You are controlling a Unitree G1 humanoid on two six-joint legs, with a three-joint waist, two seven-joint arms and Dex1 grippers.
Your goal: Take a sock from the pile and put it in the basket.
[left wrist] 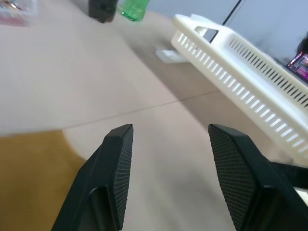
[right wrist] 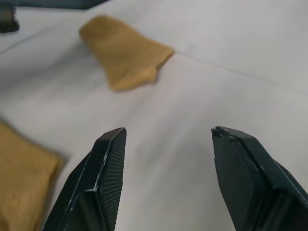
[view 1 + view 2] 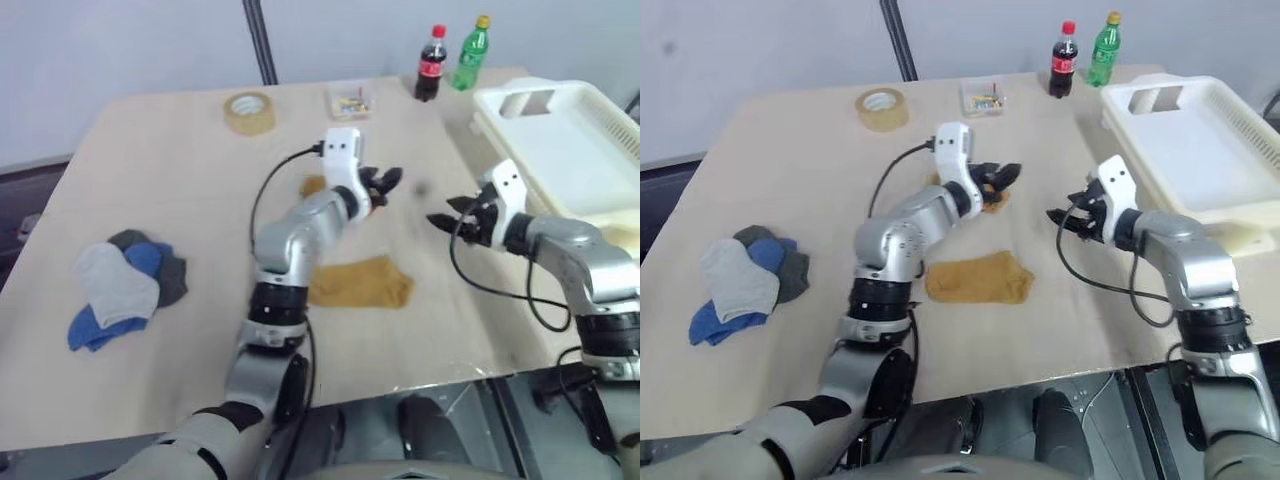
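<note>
So here's the setup: my left tool (image 3: 385,183) is up over the middle of the worktop (image 3: 160,180), fingers (image 1: 115,159) spread apart with nothing between them. My right tool (image 3: 452,213) sits just off at its 3 o'clock, pointing back toward it, also released and empty, with bare worktop showing between its pads (image 2: 108,163).

The pile (image 3: 120,285) is way out at 9 o'clock from the left tool, near the worktop's left edge: a light grey sock on top, blue ones under it, and dark grey poking out at the back. Neither tool is anywhere close to it.

One mustard sock (image 3: 360,282) lies flat by itself at roughly 6 o'clock of the left tool, beside that arm's elbow. A second mustard sock (image 2: 126,50) lies just under and behind the left tool, mostly hidden by the wrist in the head views.

The basket (image 3: 560,150) is at 2 o'clock from the right tool, on the far right end of the worktop, white with slotted sides, and looks empty inside.

Along the far edge there's a roll of tape (image 3: 249,112) at about 11 o'clock, a small clear box (image 3: 350,100) at 12, then a cola bottle (image 3: 431,64) and a green bottle (image 3: 472,40) next to each other around 1 o'clock.
</note>
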